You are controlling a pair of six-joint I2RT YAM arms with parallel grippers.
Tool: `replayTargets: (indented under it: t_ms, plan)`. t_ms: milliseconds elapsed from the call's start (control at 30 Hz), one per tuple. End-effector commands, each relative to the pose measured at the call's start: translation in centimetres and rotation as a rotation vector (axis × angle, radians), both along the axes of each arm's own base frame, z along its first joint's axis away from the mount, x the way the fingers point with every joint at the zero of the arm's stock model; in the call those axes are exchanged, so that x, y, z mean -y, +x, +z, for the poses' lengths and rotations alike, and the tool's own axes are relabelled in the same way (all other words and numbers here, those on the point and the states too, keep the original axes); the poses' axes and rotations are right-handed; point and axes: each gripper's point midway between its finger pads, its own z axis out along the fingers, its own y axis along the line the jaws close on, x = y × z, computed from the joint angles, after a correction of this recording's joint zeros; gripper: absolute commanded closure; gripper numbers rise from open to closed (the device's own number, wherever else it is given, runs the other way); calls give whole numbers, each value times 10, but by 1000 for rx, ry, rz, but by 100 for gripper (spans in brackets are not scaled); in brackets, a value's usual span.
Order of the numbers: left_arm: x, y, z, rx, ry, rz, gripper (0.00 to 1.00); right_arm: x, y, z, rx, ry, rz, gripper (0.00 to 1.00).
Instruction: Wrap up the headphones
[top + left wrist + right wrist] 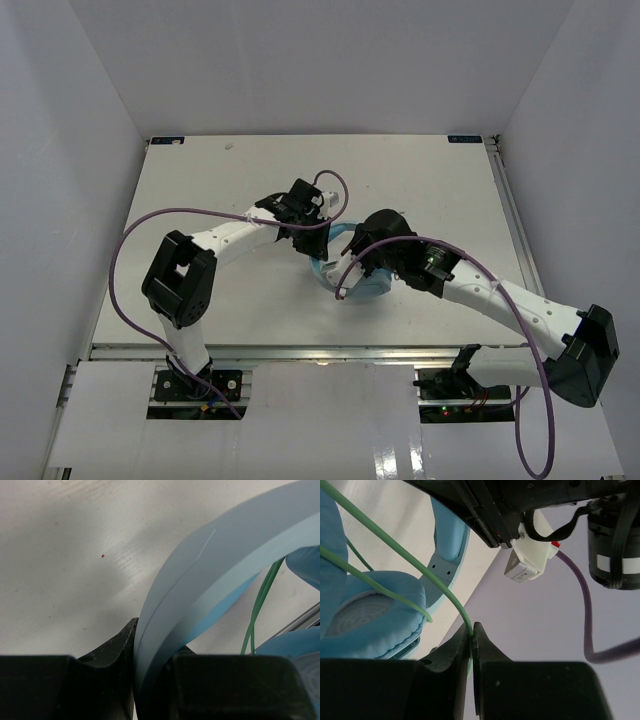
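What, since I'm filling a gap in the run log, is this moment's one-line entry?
left gripper: shut on headband | right gripper: shut on cable | headphones: between both arms

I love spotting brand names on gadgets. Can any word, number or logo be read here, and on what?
No text can be read.
Grey tag on the white plug by the purple cable: too blurred to read.
Blue strips at the far corners of the table: too small to read.
On the headphones: no print shows.
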Motion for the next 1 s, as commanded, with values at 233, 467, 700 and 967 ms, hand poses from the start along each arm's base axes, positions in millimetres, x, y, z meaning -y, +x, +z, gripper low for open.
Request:
replayTargets:
  t_ms: [233, 467, 700, 967]
  plan:
    - [5, -14, 25, 27, -59, -114, 100, -25, 1, 5, -29, 45, 97, 90]
    - [1, -20, 37, 56, -72, -139, 100, 1, 19, -29, -157, 77, 17, 86]
    - [0, -23, 33, 35, -65, -140, 100, 2, 22, -39, -225, 114, -3, 65]
    - [-18, -12, 12, -10, 45, -63, 100, 5, 21, -34, -258, 154, -16, 54]
